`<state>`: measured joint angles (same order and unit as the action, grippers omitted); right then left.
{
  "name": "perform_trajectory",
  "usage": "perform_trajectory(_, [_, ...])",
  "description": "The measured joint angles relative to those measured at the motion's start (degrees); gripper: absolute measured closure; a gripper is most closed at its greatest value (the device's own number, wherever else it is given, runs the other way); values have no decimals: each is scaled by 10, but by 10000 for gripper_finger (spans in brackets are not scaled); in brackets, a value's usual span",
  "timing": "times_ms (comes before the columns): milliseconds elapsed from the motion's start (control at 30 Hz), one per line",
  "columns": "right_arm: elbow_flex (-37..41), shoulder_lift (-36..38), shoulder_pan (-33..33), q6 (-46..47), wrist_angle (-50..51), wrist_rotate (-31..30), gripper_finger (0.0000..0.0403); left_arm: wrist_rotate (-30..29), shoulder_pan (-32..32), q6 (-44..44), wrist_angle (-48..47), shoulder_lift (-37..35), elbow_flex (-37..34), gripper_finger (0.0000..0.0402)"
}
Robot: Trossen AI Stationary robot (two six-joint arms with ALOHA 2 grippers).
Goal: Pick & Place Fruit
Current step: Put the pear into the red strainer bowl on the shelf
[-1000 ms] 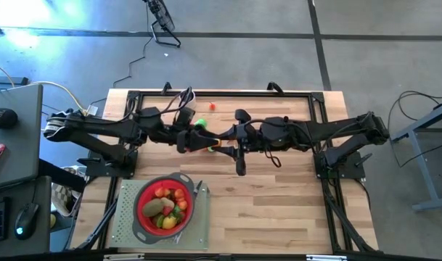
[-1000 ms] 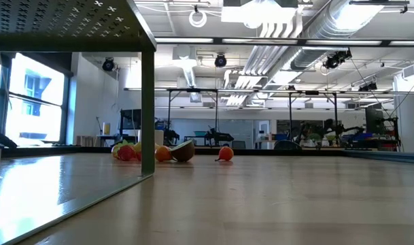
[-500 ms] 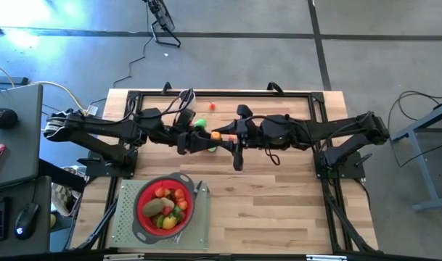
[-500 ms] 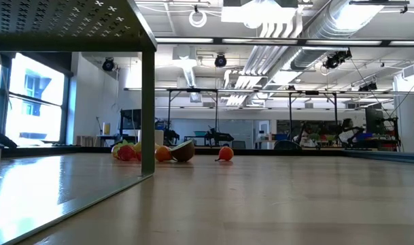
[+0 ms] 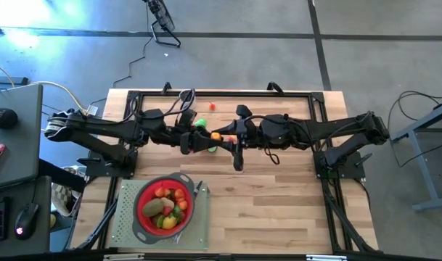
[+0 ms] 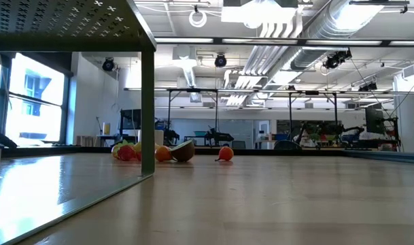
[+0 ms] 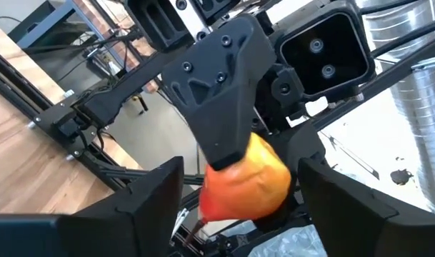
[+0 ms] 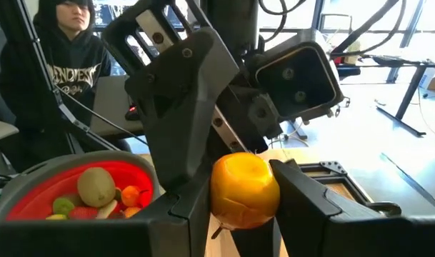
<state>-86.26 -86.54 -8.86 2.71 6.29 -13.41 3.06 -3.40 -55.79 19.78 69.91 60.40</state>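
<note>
**Right gripper pinches the orange fruit mid-air for a handover**

Right gripper pinches the orange fruit above the table's middle, and I have the left gripper spread around the same fruit, fingers on either side and not yet touching. My worry: if the right lets go before the left clamps, the fruit drops and rolls. Both arms reach level toward each other, wrists nearly meeting, well away from the red strainer.

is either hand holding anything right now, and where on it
The right hand grips an orange toy fruit by its two sides, in mid-air. The left hand brackets the same fruit, fingers apart, not yet gripping.
</note>
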Motion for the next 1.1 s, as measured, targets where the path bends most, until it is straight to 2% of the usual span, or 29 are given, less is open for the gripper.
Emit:
perform_trajectory(333, [0, 0, 0, -2, -1, 1, 278, 0, 0, -2, 15, 0, 0, 222])
perform_trajectory(567, [0, 0, 0, -3, 3, 21, 277, 1, 0, -1, 16, 0, 0, 233])
perform_trajectory(767, [0, 0, 0, -40, 8, 36, 271, 2, 0, 2, 15, 0, 0, 234])
perform_trajectory(900, [0, 0, 0, -38, 12, 48, 236, -2, 0, 1, 15, 0, 0, 235])
perform_trajectory(1100, [0, 6, -1, -27, 26, 49, 144, -4, 0, 2, 16, 0, 0, 235])
